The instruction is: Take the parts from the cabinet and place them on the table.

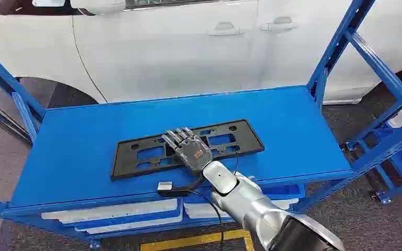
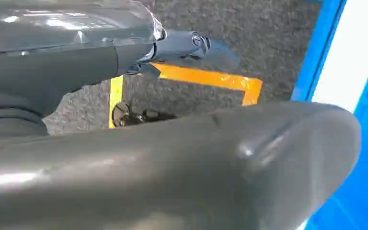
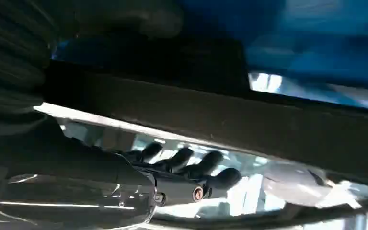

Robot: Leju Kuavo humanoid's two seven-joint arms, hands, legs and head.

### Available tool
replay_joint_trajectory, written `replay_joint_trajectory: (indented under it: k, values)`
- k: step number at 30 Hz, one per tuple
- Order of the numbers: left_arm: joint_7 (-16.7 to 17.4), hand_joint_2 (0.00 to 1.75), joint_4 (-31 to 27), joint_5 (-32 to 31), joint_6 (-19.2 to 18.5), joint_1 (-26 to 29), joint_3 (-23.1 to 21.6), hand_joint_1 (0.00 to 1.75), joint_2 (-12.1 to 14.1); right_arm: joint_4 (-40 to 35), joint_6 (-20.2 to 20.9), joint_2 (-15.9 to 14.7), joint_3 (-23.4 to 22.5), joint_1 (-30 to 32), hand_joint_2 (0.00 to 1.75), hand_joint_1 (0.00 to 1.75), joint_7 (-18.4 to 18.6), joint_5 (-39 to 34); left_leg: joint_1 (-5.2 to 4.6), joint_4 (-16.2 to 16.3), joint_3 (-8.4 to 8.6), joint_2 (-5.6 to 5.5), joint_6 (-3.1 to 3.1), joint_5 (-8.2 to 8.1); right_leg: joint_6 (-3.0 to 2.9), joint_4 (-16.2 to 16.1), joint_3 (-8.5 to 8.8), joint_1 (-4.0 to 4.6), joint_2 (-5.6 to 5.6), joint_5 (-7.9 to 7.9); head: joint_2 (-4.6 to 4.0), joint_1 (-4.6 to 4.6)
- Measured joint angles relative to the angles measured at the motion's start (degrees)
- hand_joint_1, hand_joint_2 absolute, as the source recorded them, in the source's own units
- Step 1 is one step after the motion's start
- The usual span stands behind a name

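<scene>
A flat black plate-holder part point(image 1: 136, 152) with several cut-outs lies on the blue top shelf point(image 1: 298, 130) of the cabinet. My right hand point(image 1: 188, 148) reaches over its middle, fingers stretched flat above it. In the right wrist view a dark rail of the part point(image 3: 268, 124) runs between the blurred thumb and the fingers point(image 3: 211, 177), with a bright gap between rail and fingers. My left hand point(image 2: 172, 163) hangs beside the cabinet over the floor, its thick grey thumb large in the picture, a dark finger point(image 2: 187, 45) held straight, nothing in it.
A white car point(image 1: 188, 47) stands close behind the cabinet. Blue uprights point(image 1: 340, 47) frame the shelf at both ends. White parts point(image 1: 110, 212) lie on the lower shelf. Another blue rack point(image 1: 398, 146) stands to the right. Yellow tape point(image 1: 199, 241) marks the floor.
</scene>
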Motion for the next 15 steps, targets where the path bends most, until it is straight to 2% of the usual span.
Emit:
replay_joint_trajectory:
  k: [2,3,4,5,7,8,9,10,12,13,14,15]
  values:
    - [0.00,0.00,0.00,0.00,0.00,-0.11,0.00,0.00,0.07,0.42,0.00,-0.39,-1.09,-0.31,1.75,1.75,0.22,0.13,0.09,-9.01,4.28,0.02,0.15,4.99,0.25,0.23,0.13,-0.07,0.06,-0.17,0.00,0.00]
    - [0.00,0.00,0.00,0.00,0.00,-0.16,0.00,0.00,0.13,0.61,0.00,-0.54,-1.50,-0.50,1.75,1.75,0.22,0.17,0.15,-13.50,6.49,0.03,0.25,6.84,0.47,0.40,0.11,-0.07,0.07,-0.31,0.00,0.00]
    - [0.02,0.00,0.00,0.00,0.00,-0.31,0.00,0.00,0.11,0.83,0.00,-0.74,-1.87,-0.71,1.75,1.75,0.20,0.20,-0.09,-15.41,7.31,0.00,0.58,5.89,0.81,0.73,-0.21,0.43,0.12,-0.43,0.00,0.00]
    - [0.09,0.00,0.00,0.00,0.00,-0.39,0.00,0.00,0.11,0.96,0.00,-0.85,-2.27,-0.86,1.75,1.75,0.04,0.22,-0.17,-15.42,7.07,-0.12,1.30,6.16,1.13,0.76,-0.50,0.42,0.19,-0.24,0.00,0.00]
    - [0.15,0.00,0.00,-0.04,0.00,-0.33,-0.02,0.00,0.11,1.14,-0.02,-0.98,-2.88,-0.89,1.75,1.75,-0.35,0.35,-0.24,-15.39,6.87,-0.13,1.80,6.19,1.57,0.60,-0.53,0.28,0.20,-0.04,0.00,0.00]
    - [0.17,0.00,0.00,-0.04,0.00,-0.35,-0.02,0.00,0.11,1.22,-0.04,-0.98,-3.12,-0.92,1.75,1.75,-0.57,0.41,-0.14,-15.70,6.95,-0.13,2.28,6.44,1.88,0.65,-0.52,0.37,0.22,-0.08,0.00,0.00]
    - [0.17,0.00,0.00,-0.04,0.00,-0.39,-0.04,0.00,0.11,1.22,-0.04,-0.98,-3.32,-0.91,1.75,1.75,-0.66,0.46,0.10,-15.98,7.14,-0.04,2.67,6.69,2.23,1.25,-0.67,0.12,0.21,-0.70,0.00,0.00]
    - [0.20,0.00,0.00,-0.04,0.00,-0.52,-0.04,0.00,0.11,1.29,-0.04,-0.98,-3.56,-0.99,1.75,1.75,-0.70,0.52,0.08,-16.02,7.10,-0.03,3.01,6.74,2.51,3.28,-1.59,0.11,0.18,-2.20,0.00,0.02]
    - [0.20,0.00,0.00,-0.04,0.00,-0.57,-0.04,0.00,0.15,1.53,-0.04,-1.07,-3.95,-0.85,1.75,1.75,-0.83,0.66,0.03,-16.01,6.94,0.02,3.29,6.75,2.99,13.12,-6.31,-0.13,0.18,-6.99,0.00,0.00]
    - [0.20,0.00,0.00,-0.04,0.00,-0.56,-0.04,0.00,0.17,1.64,-0.04,-1.14,-4.02,-0.80,1.75,1.75,-0.87,0.70,0.00,-15.98,6.88,0.03,3.29,6.75,3.12,17.28,-8.38,-0.19,0.17,-8.37,0.00,0.00]
    - [0.22,0.00,0.00,-0.02,0.00,-0.54,-0.04,0.00,0.22,1.72,-0.04,-1.18,-4.04,-0.79,1.75,1.75,-0.92,0.76,0.00,-15.97,6.89,0.02,3.29,6.74,3.19,19.36,-9.49,-0.25,0.16,-8.47,0.00,0.00]
    - [0.22,0.00,0.00,-0.02,0.00,-0.55,-0.04,0.00,0.22,1.77,-0.04,-1.18,-4.04,-0.82,1.75,1.75,-1.05,0.83,0.00,-15.97,6.97,-0.01,3.28,6.73,3.15,18.59,-9.24,-0.27,0.15,-7.31,0.00,0.00]
